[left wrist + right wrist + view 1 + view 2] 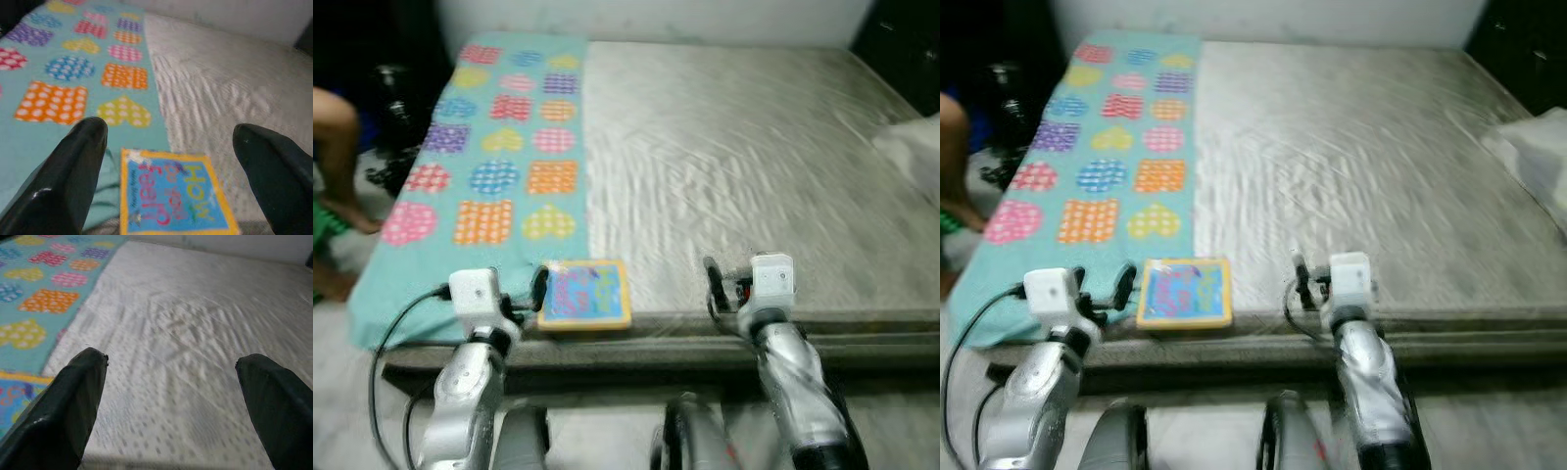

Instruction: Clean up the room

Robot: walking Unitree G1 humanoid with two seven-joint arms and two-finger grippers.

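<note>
A children's book (584,294) with a yellow border and blue cover lies flat at the near edge of the bed, half on the turquoise heart-patterned blanket (499,147). My left gripper (521,299) hovers just left of it and is open; in the left wrist view the book (171,196) lies below and between the spread fingers (73,166). Further right at the same bed edge, my right gripper (729,289) is open over bare grey mattress (195,333), holding nothing.
The wide mattress (734,157) stretches ahead to a white wall. A white pillow or cloth (915,147) lies at the far right. A person's bare leg (337,147) and dark clutter (391,98) are on the floor left of the bed. The bed frame edge (705,348) runs across below the grippers.
</note>
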